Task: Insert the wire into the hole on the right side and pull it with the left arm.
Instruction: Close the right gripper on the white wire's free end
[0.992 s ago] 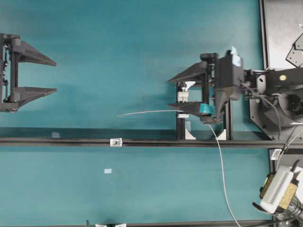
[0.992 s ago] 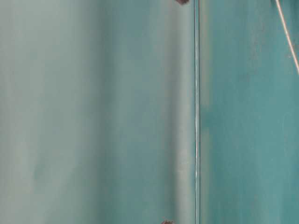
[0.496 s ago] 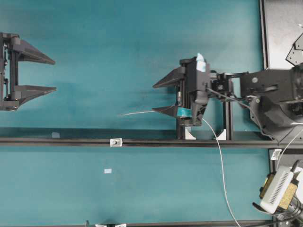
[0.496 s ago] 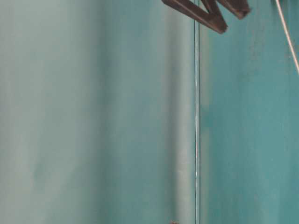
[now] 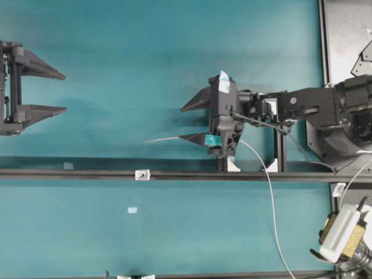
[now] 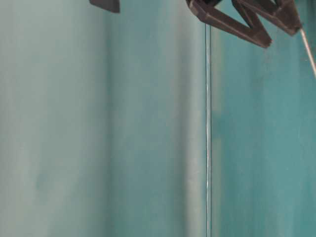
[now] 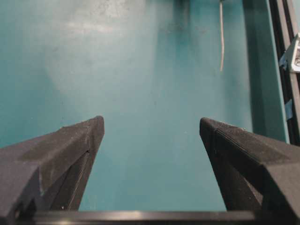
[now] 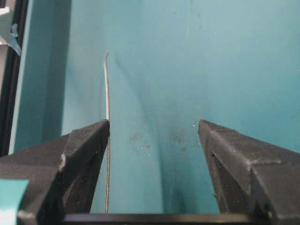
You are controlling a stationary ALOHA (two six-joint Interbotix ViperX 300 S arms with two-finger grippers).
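Pointing its tip away from the right gripper [image 5: 186,123] toward the left gripper [image 5: 61,92], the wire [image 5: 168,139] lies lengthwise beside one finger | right gripper open, left partly open, both holding nothing | bare mat [image 5: 133,70] between them

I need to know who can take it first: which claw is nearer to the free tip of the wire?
The right claw: the wire runs beside its lower finger. The left claw waits partly open at the far left edge.
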